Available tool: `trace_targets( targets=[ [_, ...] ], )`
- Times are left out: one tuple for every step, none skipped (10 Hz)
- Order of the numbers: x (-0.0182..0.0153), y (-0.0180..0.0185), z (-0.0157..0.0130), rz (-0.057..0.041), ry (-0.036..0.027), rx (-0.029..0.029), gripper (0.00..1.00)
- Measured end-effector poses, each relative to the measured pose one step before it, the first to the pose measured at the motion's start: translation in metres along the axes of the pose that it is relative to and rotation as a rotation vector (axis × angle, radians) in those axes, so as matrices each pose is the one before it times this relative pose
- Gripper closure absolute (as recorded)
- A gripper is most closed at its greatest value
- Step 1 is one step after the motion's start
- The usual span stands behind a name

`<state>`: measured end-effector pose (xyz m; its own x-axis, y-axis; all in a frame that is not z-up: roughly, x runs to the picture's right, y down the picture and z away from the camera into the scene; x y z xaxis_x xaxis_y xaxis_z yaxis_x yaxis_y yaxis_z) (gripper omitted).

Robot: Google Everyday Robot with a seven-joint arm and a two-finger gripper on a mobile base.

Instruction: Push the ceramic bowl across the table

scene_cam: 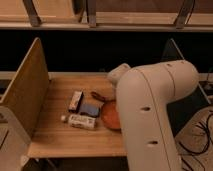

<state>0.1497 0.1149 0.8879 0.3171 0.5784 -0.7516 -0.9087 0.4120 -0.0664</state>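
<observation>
The orange-red ceramic bowl [110, 116] sits on the light wooden table [60, 139], right of centre. My big white arm [150, 110] covers its right side. My gripper is hidden behind the arm, somewhere over the right part of the table, so it does not show. The arm's rounded end [119, 73] rises just behind the bowl.
A small blue block [90, 109] lies just left of the bowl. A dark red-brown utensil [98, 96] lies behind it. A white packet [75, 100] and a white bottle lying on its side [80, 121] are further left. Upright panels stand at the left [27, 87] and right [172, 52].
</observation>
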Motion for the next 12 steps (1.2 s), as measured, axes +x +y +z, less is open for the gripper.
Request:
trace_targets(
  targets=[
    [0.00001,0.00001,0.00004,-0.00008,0.00009,0.00002,0.20],
    [0.00001,-0.00002,-0.00002,0.00008,-0.00004,-0.00002,0.20],
    [-0.00002,0.00001,-0.00002,-0.00002,-0.00005,0.00000,0.20],
    [0.00000,0.00001,0.00001,-0.00007,0.00006,0.00004,0.20],
    [0.00000,-0.00002,0.00001,-0.00004,-0.00006,0.00006,0.20],
    [-0.00035,0.00009,-0.00016,-0.00275,-0.00238,0.00108,0.20],
    [-0.00243,0.00007,-0.00585,-0.01109,-0.01520,0.00492,0.20],
    [-0.00426,-0.00017,-0.01427,-0.02271,-0.02987,0.01847,0.20],
    [-0.00616,0.00191,-0.02135,-0.03027,-0.04123,0.02885,0.20],
    [-0.00290,0.00180,-0.01926,-0.01289,-0.03650,0.02336,0.20],
    [0.00002,0.00030,-0.01649,-0.00562,-0.03391,0.01366,0.23],
    [0.00252,0.00590,-0.02080,-0.01120,-0.04672,0.00209,0.32]
  ],
)
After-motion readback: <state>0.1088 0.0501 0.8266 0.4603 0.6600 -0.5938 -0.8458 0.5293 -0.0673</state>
